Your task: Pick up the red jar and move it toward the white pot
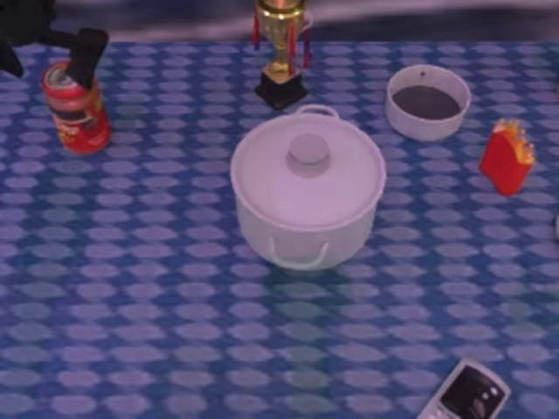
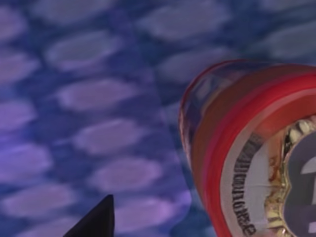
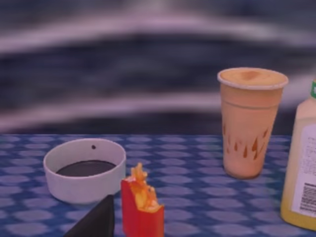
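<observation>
The red jar (image 1: 77,109) stands at the far left of the blue patterned table (image 1: 175,332), leaning a little. The left gripper (image 1: 80,59) is at its top, one dark finger lying over the lid's far right edge; whether the fingers pinch the jar or stand spread cannot be told. In the left wrist view the jar's lid (image 2: 266,173) fills the right part of the frame close up, with a red rim, a white ring of small dark lettering too blurred to read, and a gold-edged seal.

The white pot (image 1: 306,196) sits at the table's middle, lid on, well apart from the jar. Beyond it stands a gold trophy (image 1: 281,52). To the right are a white bowl (image 1: 428,100) with a dark inside and a red fries carton (image 1: 507,157). A phone (image 1: 463,394) lies at the near right edge.

The right arm is out of the top view; its wrist camera shows the bowl, the fries, a tan cup (image 3: 252,123) and a yellow bottle (image 3: 302,168) with a barcode label.
</observation>
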{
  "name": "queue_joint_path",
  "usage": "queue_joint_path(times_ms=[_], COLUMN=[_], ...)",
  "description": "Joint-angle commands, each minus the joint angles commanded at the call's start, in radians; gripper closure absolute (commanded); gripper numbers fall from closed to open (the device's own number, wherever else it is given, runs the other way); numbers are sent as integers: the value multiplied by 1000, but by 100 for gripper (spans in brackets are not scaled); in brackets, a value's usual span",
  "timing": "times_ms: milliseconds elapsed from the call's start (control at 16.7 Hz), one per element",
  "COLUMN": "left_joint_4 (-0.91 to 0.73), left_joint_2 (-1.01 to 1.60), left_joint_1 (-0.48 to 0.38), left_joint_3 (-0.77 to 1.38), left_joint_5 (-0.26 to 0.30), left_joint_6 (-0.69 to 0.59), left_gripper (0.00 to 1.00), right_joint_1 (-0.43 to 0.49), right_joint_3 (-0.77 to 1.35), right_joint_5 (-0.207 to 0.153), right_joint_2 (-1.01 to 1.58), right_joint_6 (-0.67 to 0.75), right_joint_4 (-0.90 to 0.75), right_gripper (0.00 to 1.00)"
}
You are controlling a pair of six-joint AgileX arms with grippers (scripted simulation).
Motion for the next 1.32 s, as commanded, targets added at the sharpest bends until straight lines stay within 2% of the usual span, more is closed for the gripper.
queue_joint_path(times_ms=[480, 1020, 1320], left_joint_4=[-6, 189, 199], left_joint_2=[18, 2, 1], left_joint_1=[5, -4, -5], left_joint_3=[14, -200, -211], left_joint_5=[1, 0, 0], left_joint_6=[2, -2, -3], left_gripper=[0, 0, 0], right_joint_1=[0, 0, 0], right_joint_3=[0, 0, 0], right_joint_5=[0, 0, 0], right_joint_2=[0, 0, 0], right_joint_6=[0, 0, 0], right_joint_4=[0, 0, 0], right_gripper=[0, 0, 0])
